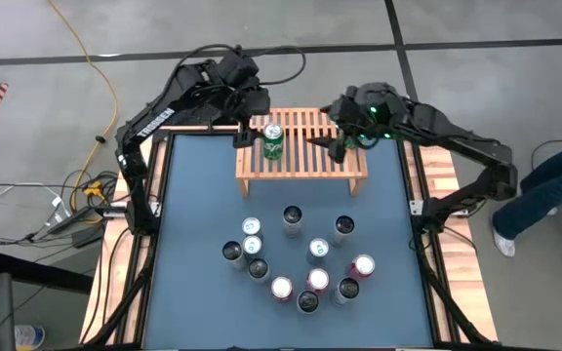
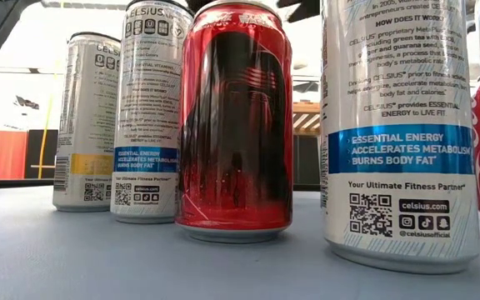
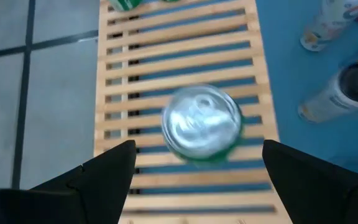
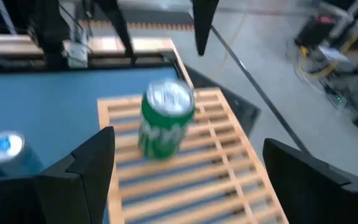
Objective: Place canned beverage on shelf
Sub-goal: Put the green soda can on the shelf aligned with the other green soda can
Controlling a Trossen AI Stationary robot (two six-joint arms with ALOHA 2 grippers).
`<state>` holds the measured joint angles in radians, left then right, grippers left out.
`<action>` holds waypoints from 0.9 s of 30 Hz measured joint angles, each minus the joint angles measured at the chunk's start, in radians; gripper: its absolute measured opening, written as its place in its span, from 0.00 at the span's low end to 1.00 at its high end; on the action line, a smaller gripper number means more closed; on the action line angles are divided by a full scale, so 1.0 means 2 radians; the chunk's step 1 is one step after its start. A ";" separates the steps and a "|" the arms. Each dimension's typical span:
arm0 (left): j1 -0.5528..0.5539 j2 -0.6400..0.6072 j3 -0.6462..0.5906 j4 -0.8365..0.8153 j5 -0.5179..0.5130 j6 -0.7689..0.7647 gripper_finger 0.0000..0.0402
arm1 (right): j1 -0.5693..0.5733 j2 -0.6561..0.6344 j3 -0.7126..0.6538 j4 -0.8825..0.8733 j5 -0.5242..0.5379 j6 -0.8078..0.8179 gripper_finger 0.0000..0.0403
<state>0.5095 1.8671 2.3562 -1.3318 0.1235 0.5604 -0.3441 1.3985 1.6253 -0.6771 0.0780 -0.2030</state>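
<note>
High view shows the blue bench [image 1: 193, 224] with the shelf [image 1: 305, 156] set across its far edge, slats running front to back. 1 green can [image 1: 273, 142] stands upright on the left part of the shelf, lid up. Nearer the front of the bench, about 11 more cans [image 1: 296, 263] stand in a loose cluster, well apart from the shelf.

Both arms reach in from the far corners. The left pincer [image 1: 245, 129] hangs over the shelf's left end, just beside the green can; in the left wrist view its 2 fingers [image 3: 104, 171] are spread wide with the can [image 3: 202, 126] between and beyond them, touching neither. So that can looks released and placed. The right pincer [image 1: 344, 144] hovers over the right part of the shelf; the right wrist view shows its fingers [image 4: 82, 165] also spread wide and holding nothing, with the green can [image 4: 165, 120] ahead of them.

What matters for the next move: the remaining cans lie toward the front, away from both pincers, each with its long axis vertical. The cluster sits slightly right of centre, so the right arm seems marginally nearer, though either must pull back from the shelf and come down over a can from above.

Low view, level with the bench, shows only the cluster up close, a red can [image 2: 236, 125] among white ones.
</note>
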 joint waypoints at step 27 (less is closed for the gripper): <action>-0.026 -0.072 -0.001 -0.047 0.000 -0.087 0.84 | -0.043 0.167 0.000 0.188 -0.159 -0.034 0.87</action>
<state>0.4572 1.7237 2.3535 -1.4265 0.1241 0.3871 -0.4301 1.7319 1.6253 -0.3013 -0.2398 -0.2716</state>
